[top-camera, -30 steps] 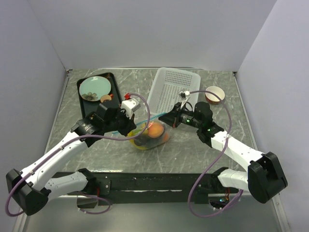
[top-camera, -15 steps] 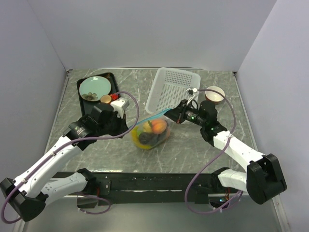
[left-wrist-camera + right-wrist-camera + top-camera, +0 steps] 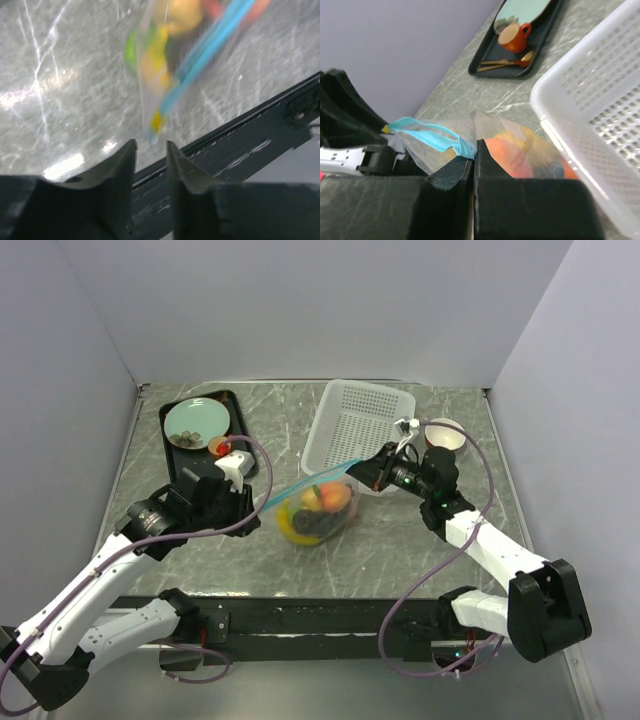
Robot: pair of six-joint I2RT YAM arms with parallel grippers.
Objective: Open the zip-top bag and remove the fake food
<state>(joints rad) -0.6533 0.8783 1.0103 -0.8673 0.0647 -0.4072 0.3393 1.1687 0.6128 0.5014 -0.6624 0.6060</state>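
Zip-top bag point(image 3: 318, 508) of fake food point(image 3: 325, 498), pinched at one corner, at the middle of the grey table point(image 3: 400, 540).

The white basket point(image 3: 360, 420) stands just behind the bag, and the black tray point(image 3: 238, 410) lies at the left rear. The bag sits between the two arms, its teal zipper strip point(image 3: 432, 135) uppermost and the toy fruit inside. The right gripper point(image 3: 474, 150) has its fingers pressed together on the bag's edge by the strip. The left gripper point(image 3: 151, 145) is near the bag, fingers parted, nothing between them.
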